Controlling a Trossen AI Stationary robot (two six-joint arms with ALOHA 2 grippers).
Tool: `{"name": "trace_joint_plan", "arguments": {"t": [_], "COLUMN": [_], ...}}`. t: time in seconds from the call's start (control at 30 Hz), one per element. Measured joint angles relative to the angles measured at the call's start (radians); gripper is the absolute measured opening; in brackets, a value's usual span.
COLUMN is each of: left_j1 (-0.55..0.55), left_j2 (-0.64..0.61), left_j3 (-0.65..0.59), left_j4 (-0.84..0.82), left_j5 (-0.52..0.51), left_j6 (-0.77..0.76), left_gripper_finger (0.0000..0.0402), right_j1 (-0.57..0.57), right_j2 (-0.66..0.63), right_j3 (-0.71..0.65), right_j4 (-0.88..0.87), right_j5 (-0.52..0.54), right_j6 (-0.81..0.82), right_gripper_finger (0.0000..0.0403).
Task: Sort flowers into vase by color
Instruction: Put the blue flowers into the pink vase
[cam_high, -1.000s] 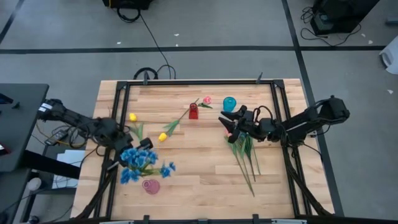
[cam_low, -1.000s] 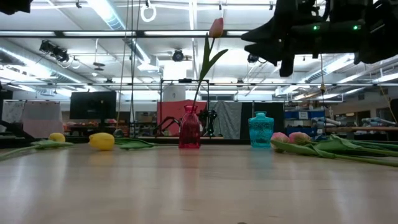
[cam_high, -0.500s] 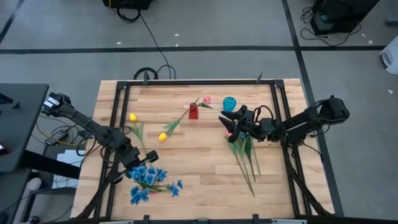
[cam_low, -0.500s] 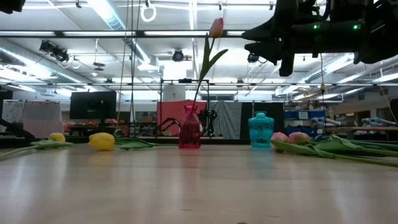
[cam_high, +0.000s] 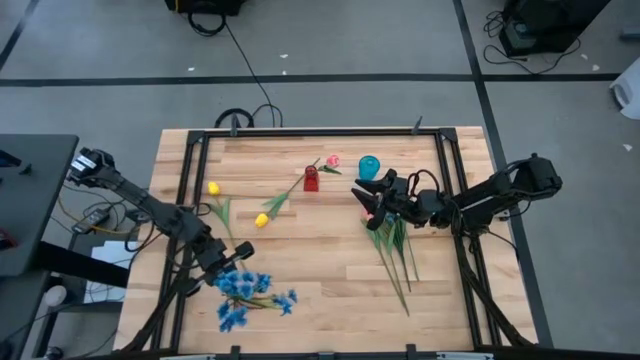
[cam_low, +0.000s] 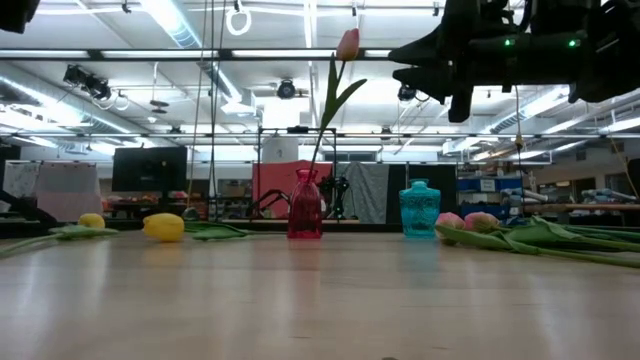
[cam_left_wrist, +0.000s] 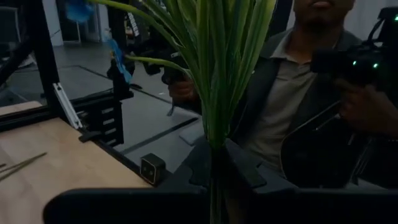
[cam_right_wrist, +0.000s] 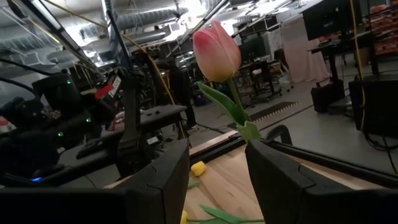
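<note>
High view, looking down on the wooden table (cam_high: 330, 290): my left gripper (cam_high: 222, 267) is clamped tight on the green stems of a bunch of blue flowers (cam_high: 247, 293), held far from the red vase (cam_high: 311, 180), near the table's front left corner. My right gripper (cam_high: 372, 197) hovers just right of the red vase, fingers part open and holding nothing. Loose pink tulips (cam_high: 397, 250) lie beneath that gripper. A pink tulip (cam_low: 346, 44) stands in the red vase, a teal vase (cam_high: 369, 166) just beside it. Two yellow tulips (cam_high: 261, 219) lie left of the red vase.
</note>
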Motion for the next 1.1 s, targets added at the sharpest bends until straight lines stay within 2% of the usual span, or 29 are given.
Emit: {"name": "trace_joint_plan", "arguments": {"t": [0.3, 0.6, 0.8, 1.1], "left_j1": [0.0, 0.0, 0.001, 0.002], "left_j2": [-0.089, -0.102, -0.102, -0.102], "left_j3": [-0.09, -0.188, -0.228, -0.26], "left_j4": [0.021, 0.073, 0.126, 0.154], "left_j5": [-0.038, -0.232, -0.293, -0.474], "left_j6": [-0.035, 0.093, 0.101, 0.151], "left_gripper_finger": [0.0022, 0.0022, 0.0022, 0.0021], "right_j1": [0.0, 0.0, 0.0, 0.0], "right_j2": [0.0, 0.0, 0.0, 0.0], "right_j3": [0.0, 0.0, 0.0, 0.0], "right_j4": [0.001, 0.0, 0.0, 0.001], "right_j5": [-0.002, -0.002, -0.002, -0.002], "right_j6": [0.003, 0.002, 0.002, 0.001], "right_gripper_finger": [0.0172, 0.0172, 0.0172, 0.0172]}}
